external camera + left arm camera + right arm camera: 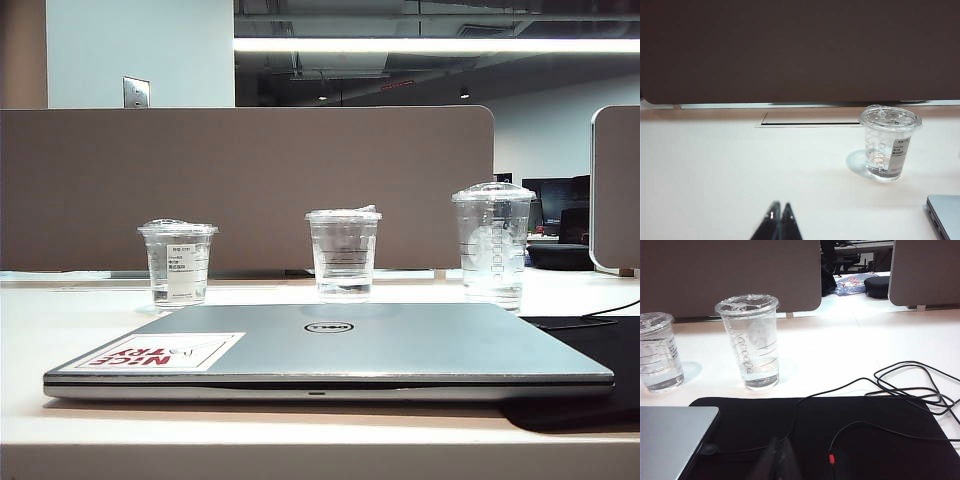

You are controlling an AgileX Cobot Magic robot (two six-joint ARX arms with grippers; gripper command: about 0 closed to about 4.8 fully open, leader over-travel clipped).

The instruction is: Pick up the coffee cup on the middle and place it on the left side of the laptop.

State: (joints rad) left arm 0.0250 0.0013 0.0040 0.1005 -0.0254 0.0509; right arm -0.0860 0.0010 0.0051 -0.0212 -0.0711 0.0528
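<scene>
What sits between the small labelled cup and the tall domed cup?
In the exterior view, the coffee cup stands between the labelled cup and the tall domed cup, behind the laptop.

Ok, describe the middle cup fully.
The coffee cup is clear ridged plastic with a flat lid and a raised tab at the lid's edge. It carries no label and holds some clear liquid at the bottom. It stands upright on the table behind the closed laptop, between two other cups, and nothing else touches it.

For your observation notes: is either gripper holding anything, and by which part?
Nothing is held. The left gripper and right gripper are shut on nothing, short of the cups.
</scene>
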